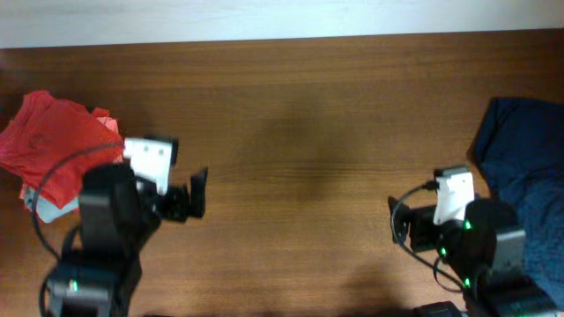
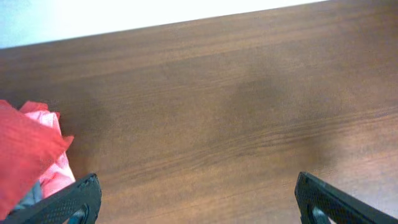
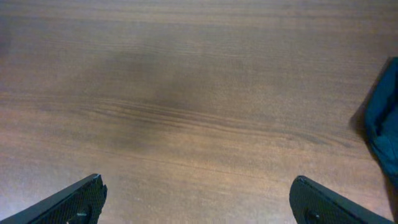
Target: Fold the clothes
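The left gripper [image 2: 199, 208] has its jaws spread wide. Its two dark fingers [image 2: 68, 202] sit at the bottom corners of the left wrist view, with only bare wood between them. The right gripper [image 3: 200, 205] is spread just as wide, and it too has nothing but wood grain between its fingertips [image 3: 78, 198].

From overhead, the left gripper [image 1: 189, 198] points toward the middle of the table [image 1: 308, 106]. The broad central stretch of brown tabletop between the two arms is uncovered from the near side to the far edge. That far edge runs straight across the top of the view, with a white strip [image 1: 282, 18] beyond it.

The orange-red T-shirt [image 1: 53, 145] lies crumpled in a heap at the table's left end, just beside and behind the left arm's wrist and apart from its fingers. In the left wrist view its red folds [image 2: 25, 155] come in from the left border, close to the left finger. A bit of pale grey cloth [image 1: 40, 202] shows under the heap's near edge. Faint dark marks on the shirt are too small to read.

A dark navy garment [image 1: 524, 158] covers the table's right end beside the right arm. Its edge [image 3: 382, 118] shows at the right border of the right wrist view, clear of the fingers.
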